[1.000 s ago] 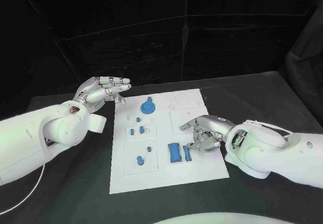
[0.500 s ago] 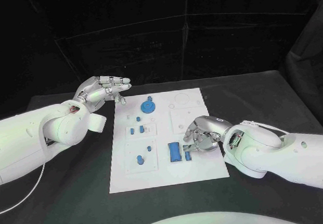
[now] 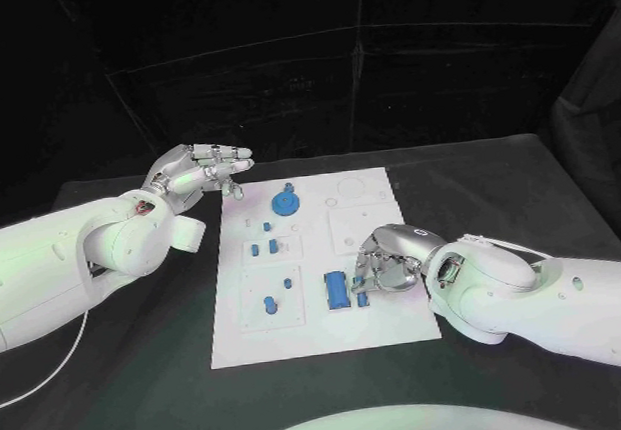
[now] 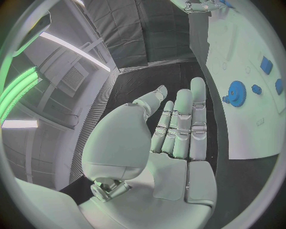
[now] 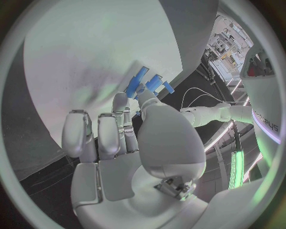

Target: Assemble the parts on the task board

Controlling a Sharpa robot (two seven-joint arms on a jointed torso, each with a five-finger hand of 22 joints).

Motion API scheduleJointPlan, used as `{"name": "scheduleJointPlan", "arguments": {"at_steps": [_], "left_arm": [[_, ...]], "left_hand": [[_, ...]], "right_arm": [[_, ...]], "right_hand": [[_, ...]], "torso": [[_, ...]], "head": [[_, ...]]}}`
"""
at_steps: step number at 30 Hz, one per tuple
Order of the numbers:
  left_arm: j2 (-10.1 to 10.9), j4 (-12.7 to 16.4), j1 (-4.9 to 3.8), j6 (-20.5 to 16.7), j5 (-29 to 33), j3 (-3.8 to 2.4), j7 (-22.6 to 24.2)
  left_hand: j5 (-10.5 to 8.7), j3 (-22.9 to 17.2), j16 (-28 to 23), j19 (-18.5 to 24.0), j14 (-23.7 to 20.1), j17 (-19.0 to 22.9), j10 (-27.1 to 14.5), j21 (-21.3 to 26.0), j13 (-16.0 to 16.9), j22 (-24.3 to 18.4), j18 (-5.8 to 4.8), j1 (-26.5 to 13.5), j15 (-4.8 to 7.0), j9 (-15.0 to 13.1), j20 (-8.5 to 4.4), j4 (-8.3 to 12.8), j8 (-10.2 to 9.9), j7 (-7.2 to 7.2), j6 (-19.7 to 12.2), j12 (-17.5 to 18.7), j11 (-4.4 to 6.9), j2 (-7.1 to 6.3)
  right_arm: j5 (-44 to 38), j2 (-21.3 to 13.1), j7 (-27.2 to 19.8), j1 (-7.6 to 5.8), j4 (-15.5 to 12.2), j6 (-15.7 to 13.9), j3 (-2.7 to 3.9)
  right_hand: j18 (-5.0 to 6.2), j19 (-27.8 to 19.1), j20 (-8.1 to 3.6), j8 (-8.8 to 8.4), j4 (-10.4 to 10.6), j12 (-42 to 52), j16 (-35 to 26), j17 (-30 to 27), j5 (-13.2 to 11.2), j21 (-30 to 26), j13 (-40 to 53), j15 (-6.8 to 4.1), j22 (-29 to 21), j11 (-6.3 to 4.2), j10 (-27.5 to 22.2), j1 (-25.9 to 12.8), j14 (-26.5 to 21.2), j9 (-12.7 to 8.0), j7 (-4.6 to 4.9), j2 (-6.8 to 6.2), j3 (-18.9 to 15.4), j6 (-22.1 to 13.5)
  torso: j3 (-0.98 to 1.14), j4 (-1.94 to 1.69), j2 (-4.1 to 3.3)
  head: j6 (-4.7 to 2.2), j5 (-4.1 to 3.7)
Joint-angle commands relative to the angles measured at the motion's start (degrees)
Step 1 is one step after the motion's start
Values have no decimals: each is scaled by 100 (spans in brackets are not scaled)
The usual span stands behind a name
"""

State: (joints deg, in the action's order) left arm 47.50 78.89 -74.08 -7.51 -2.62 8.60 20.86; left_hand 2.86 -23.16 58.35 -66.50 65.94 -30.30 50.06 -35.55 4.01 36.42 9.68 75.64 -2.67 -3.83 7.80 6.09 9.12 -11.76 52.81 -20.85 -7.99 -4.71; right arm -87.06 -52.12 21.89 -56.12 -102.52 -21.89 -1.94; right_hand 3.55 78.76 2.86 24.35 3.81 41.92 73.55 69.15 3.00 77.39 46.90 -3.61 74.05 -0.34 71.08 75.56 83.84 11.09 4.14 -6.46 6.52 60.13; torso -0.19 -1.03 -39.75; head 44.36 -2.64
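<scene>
Right hand (image 3: 386, 261) fingers pinching a blue part (image 3: 359, 287) on the task board (image 3: 319, 325), left hand (image 3: 199, 170) fingers spread, empty

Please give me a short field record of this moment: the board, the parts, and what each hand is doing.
board: white task board flat in the middle of the black table
parts: blue gear at the far end; small blue pieces mid-board; blue block near the right hand
left hand: raised off the board's far left corner, fingers apart, holding nothing
right hand: fingers curled down at the blue block; grip cannot be told
</scene>
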Motion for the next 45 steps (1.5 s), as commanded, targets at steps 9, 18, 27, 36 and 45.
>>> {"name": "scheduleJointPlan", "arguments": {"at_steps": [9,18,27,36,45], "left_arm": [[-19,-17,1,76,20,-2,0],[-23,-24,6,78,20,6,-6],[-22,-20,8,90,20,12,-16],[-22,-22,8,95,20,15,-25],[-20,-22,8,97,20,17,-36]], "left_hand": [[11,10,29,28,-36,13,-59,26,-4,-8,78,-4,8,7,20,10,-1,5,-55,-45,3,59],[11,10,29,28,-36,13,-59,26,-4,-8,78,-4,8,7,20,10,-1,5,-55,-45,3,59],[11,10,29,28,-36,13,-59,26,-4,-8,78,-4,8,7,20,10,-1,5,-55,-45,3,59],[11,10,29,28,-36,13,-59,26,-4,-8,78,-4,8,7,20,10,-1,5,-55,-45,3,59],[10,4,33,27,-39,19,-69,26,-5,-8,78,9,7,5,21,19,3,2,-60,-55,1,69]], "right_arm": [[519,-78,-441,21,-62,-532,-18],[765,-121,-645,21,-84,-592,-18],[811,-176,-628,21,-55,-605,-17],[806,-205,-612,20,-15,-653,-17],[876,-197,-986,20,-42,-191,-16]], "right_hand": [[33,57,-35,302,255,280,99,103,-22,90,204,-30,85,25,64,-174,259,107,18,24,-619,-369],[42,30,4,299,351,139,69,79,-25,58,62,22,56,88,-95,-51,247,72,95,117,-884,-705],[44,27,19,325,429,139,65,78,-24,53,45,33,53,100,-114,-33,247,61,107,207,-991,-747],[36,63,17,460,395,267,108,134,-19,90,123,9,105,56,-53,314,261,78,59,592,-945,-631],[17,113,-45,430,209,536,259,328,-27,150,366,-57,185,-25,151,769,295,8,-30,927,-823,-393]], "torso": [[-3,0,12],[-1,4,1],[-4,-2,2],[-3,3,3],[-2,5,1]], "head": [[-27,-17],[-36,-15],[-23,-23],[-12,-12],[11,-12]]}}
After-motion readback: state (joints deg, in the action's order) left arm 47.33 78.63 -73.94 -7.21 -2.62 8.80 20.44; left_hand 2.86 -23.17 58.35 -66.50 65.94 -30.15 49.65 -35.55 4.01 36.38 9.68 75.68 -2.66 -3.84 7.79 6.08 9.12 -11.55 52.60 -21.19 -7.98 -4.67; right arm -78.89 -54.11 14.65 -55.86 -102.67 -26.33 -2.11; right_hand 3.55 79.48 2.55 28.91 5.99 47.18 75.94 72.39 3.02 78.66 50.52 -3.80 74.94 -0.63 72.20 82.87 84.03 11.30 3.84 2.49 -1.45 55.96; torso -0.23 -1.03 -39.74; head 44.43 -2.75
